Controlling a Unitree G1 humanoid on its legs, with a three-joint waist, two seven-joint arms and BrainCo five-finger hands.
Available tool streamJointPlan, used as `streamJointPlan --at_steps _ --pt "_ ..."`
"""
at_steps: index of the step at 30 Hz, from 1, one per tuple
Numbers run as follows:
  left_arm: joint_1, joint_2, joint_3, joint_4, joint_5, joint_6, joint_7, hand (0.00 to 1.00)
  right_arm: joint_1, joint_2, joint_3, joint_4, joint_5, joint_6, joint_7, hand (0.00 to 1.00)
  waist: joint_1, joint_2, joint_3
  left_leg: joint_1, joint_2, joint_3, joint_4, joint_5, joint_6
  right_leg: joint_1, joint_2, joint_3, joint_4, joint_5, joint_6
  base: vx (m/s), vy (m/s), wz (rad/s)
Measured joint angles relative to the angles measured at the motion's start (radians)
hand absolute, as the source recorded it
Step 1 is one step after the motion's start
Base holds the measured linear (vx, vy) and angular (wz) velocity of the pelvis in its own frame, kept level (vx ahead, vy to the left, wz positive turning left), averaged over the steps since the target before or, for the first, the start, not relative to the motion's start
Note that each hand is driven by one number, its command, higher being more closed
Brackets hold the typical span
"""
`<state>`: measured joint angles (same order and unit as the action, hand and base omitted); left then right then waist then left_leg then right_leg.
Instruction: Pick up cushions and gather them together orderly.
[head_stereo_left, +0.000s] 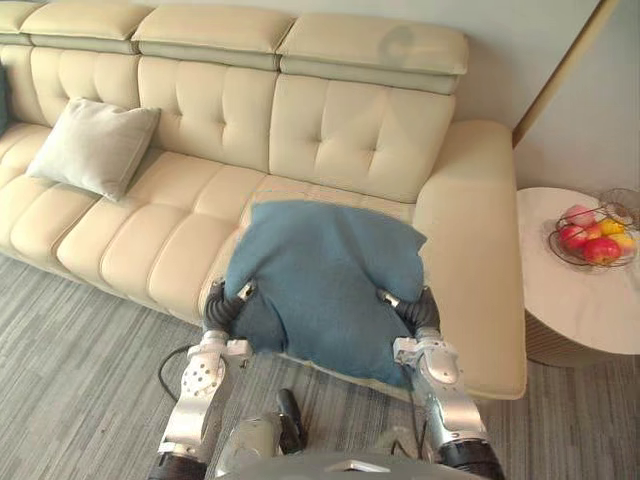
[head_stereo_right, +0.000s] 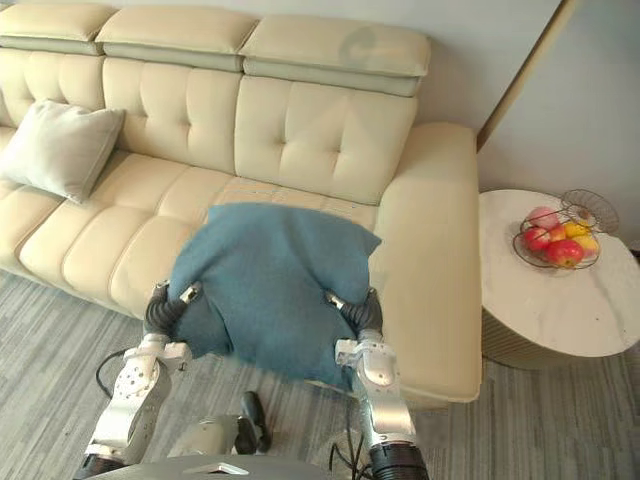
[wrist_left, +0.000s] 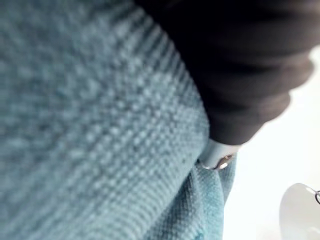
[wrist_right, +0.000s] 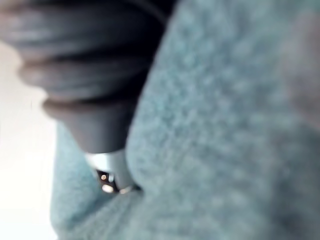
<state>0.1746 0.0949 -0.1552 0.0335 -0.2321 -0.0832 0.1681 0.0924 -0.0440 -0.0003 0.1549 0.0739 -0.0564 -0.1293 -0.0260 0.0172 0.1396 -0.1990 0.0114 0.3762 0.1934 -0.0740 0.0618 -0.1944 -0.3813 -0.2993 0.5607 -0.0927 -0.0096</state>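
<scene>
- Left hand (head_stereo_left: 224, 303): arm is reaching forward, wrist bending inward against the left edge of the blue-green woven square cushion (head_stereo_left: 325, 275). The hand is sinking into the fabric, so its grasp cannot be told.
- Right hand (head_stereo_left: 420, 310): is mirroring that pose on the cushion's right edge; grasp likewise cannot be told.
- Blue-green cushion: is sitting between both hands, over the front edge of the cream tufted leather sofa (head_stereo_left: 340, 130).
- Pale grey square cushion (head_stereo_left: 95, 147): is leaning against the backrest, well apart to the left.

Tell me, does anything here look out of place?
The blue cushion overhangs the front edge of the sofa, tilted, between the left hand and right hand, far from the grey cushion leaning at the backrest.
</scene>
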Motion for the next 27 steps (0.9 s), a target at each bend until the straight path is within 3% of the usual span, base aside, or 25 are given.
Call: streamJointPlan --at_steps 1,2,3,4,5,6,8,10,11,13,14,15,16,17,19,22,24,26,27 --pt "0.005 0.004 -0.001 0.002 0.000 0.003 -0.001 1.00 0.008 0.004 0.001 0.003 0.000 0.000 0.002 1.00 -0.004 -0.001 0.002 0.008 -0.001 -0.005 -0.018 0.000 0.000 -0.009 0.029 0.018 0.012 -0.023 0.006 -0.04 0.016 0.28" --pt "0.014 0.009 -0.002 0.005 0.000 0.005 -0.002 1.00 0.018 0.005 0.004 0.011 0.000 0.000 0.009 1.00 -0.014 0.002 0.003 0.020 -0.003 -0.022 -0.064 0.000 0.000 -0.023 0.097 0.029 0.013 -0.061 0.017 -0.04 0.008 0.30" --pt "0.017 0.013 -0.006 0.019 0.000 0.006 -0.007 1.00 0.019 0.007 0.005 0.022 0.001 0.004 0.015 1.00 -0.025 0.002 0.003 0.054 -0.014 -0.025 -0.188 -0.005 -0.007 -0.051 0.205 0.037 -0.049 -0.085 0.016 0.00 0.045 0.52" --pt "0.009 0.037 -0.002 0.015 0.000 0.007 -0.010 1.00 0.024 0.022 0.004 0.012 0.001 0.001 0.017 1.00 -0.052 -0.079 -0.001 0.033 -0.079 -0.008 -0.092 -0.027 0.019 -0.069 0.174 0.032 -0.121 -0.123 -0.008 0.02 0.032 0.60" --pt "-0.005 0.045 -0.003 0.015 0.001 0.006 -0.014 1.00 0.027 0.025 0.006 -0.015 0.001 -0.005 0.018 1.00 -0.060 -0.105 0.019 0.001 -0.073 0.003 0.167 -0.039 0.076 -0.087 0.167 0.037 -0.108 -0.135 -0.002 0.03 0.038 0.54" --pt "-0.026 0.006 -0.008 0.059 0.002 0.011 -0.022 1.00 0.023 -0.018 -0.004 -0.009 0.002 -0.011 0.017 1.00 -0.069 -0.058 0.053 0.076 -0.040 -0.071 0.181 -0.187 0.021 -0.078 0.197 0.082 -0.048 -0.115 0.033 -0.01 0.069 0.05" --pt "-0.027 -0.008 -0.046 0.063 0.003 0.028 -0.024 1.00 0.049 -0.045 -0.013 -0.016 0.006 0.004 0.017 1.00 -0.061 -0.015 0.042 0.097 -0.037 -0.075 0.067 -0.148 -0.001 -0.128 0.229 0.085 -0.104 -0.121 0.038 0.00 0.132 -0.25" --pt "-0.026 0.003 -0.056 0.040 0.010 0.028 -0.041 1.00 0.090 -0.045 -0.015 -0.053 0.008 0.004 0.017 1.00 -0.086 -0.011 0.040 0.086 -0.032 -0.106 0.040 -0.138 -0.010 -0.136 0.257 0.105 -0.163 -0.093 0.005 0.13 -0.060 0.35" --pt "-0.026 0.002 -0.069 0.039 0.013 0.028 -0.045 1.00 0.123 -0.045 -0.019 -0.074 0.012 0.004 0.017 1.00 -0.093 -0.012 0.040 0.074 -0.026 -0.129 0.071 -0.151 -0.019 -0.118 0.258 0.081 -0.166 -0.086 0.009 0.27 -0.197 0.65" --pt "-0.005 -0.002 -0.090 0.034 0.019 0.028 -0.047 1.00 0.183 -0.044 -0.020 -0.118 0.018 0.007 0.017 1.00 -0.084 0.008 0.028 0.072 0.023 -0.142 0.138 -0.177 -0.056 -0.067 0.274 0.024 -0.197 -0.030 0.008 0.31 -0.199 0.43" --pt "0.000 -0.002 -0.089 0.027 0.019 0.028 -0.047 1.00 0.192 -0.044 -0.019 -0.138 0.018 0.009 0.017 1.00 -0.085 0.011 0.026 0.067 0.032 -0.133 0.166 -0.175 -0.062 -0.056 0.278 0.013 -0.203 -0.036 -0.003 0.34 -0.188 0.22" --pt "0.009 -0.004 -0.085 0.010 0.017 0.028 -0.048 1.00 0.220 -0.048 -0.014 -0.198 0.019 0.010 0.017 1.00 -0.078 0.019 0.022 0.026 0.079 -0.096 0.295 -0.171 -0.068 -0.019 0.297 -0.005 -0.225 -0.040 -0.006 0.28 -0.151 0.11" --pt "0.015 -0.005 -0.083 0.004 0.017 0.028 -0.049 1.00 0.227 -0.048 -0.013 -0.216 0.019 0.010 0.017 1.00 -0.074 0.021 0.021 0.017 0.093 -0.080 0.337 -0.163 -0.069 -0.001 0.303 -0.007 -0.237 -0.041 -0.007 0.38 -0.174 -0.04" --pt "0.025 -0.012 -0.081 -0.018 0.016 0.028 -0.050 1.00 0.240 -0.055 -0.013 -0.271 0.020 0.009 0.017 1.00 -0.060 0.027 0.017 -0.011 0.139 -0.035 0.475 -0.127 -0.069 0.053 0.313 0.000 -0.278 -0.041 -0.009 0.31 -0.097 -0.16" --pt "0.042 -0.024 -0.080 -0.060 0.015 0.020 -0.051 1.00 0.246 -0.068 -0.014 -0.320 0.020 0.004 0.016 1.00 -0.037 0.030 0.010 -0.050 0.202 0.018 0.608 -0.139 -0.061 0.109 0.314 0.033 -0.325 -0.041 -0.009 0.31 -0.037 -0.39" --pt "0.056 -0.037 -0.073 -0.100 0.015 0.000 -0.062 1.00 0.247 -0.070 -0.014 -0.343 0.020 -0.011 0.016 1.00 -0.022 0.030 0.002 -0.074 0.261 0.020 0.604 -0.177 -0.066 0.150 0.302 0.071 -0.364 -0.041 -0.009 0.25 0.077 -0.38" --pt "0.058 -0.046 -0.066 -0.100 0.017 -0.003 -0.081 1.00 0.250 -0.070 -0.018 -0.342 0.020 -0.011 0.016 1.00 -0.010 0.023 -0.003 -0.079 0.257 0.005 0.425 -0.179 -0.078 0.171 0.261 0.102 -0.374 -0.037 -0.001 0.19 0.205 -0.32" --pt "0.061 -0.047 -0.064 -0.100 0.018 -0.003 -0.088 1.00 0.250 -0.070 -0.019 -0.333 0.020 -0.010 0.017 1.00 -0.005 0.026 -0.005 -0.069 0.229 -0.043 0.229 -0.134 -0.084 0.176 0.242 0.121 -0.374 -0.036 0.004 0.18 0.326 -0.36" --pt "0.074 -0.050 -0.064 -0.102 0.018 -0.003 -0.088 1.00 0.253 -0.073 -0.018 -0.332 0.020 -0.008 0.018 1.00 0.009 0.053 -0.021 -0.040 0.214 -0.128 0.061 0.044 -0.080 0.177 0.245 0.149 -0.383 -0.036 0.060 0.23 0.439 -0.85"
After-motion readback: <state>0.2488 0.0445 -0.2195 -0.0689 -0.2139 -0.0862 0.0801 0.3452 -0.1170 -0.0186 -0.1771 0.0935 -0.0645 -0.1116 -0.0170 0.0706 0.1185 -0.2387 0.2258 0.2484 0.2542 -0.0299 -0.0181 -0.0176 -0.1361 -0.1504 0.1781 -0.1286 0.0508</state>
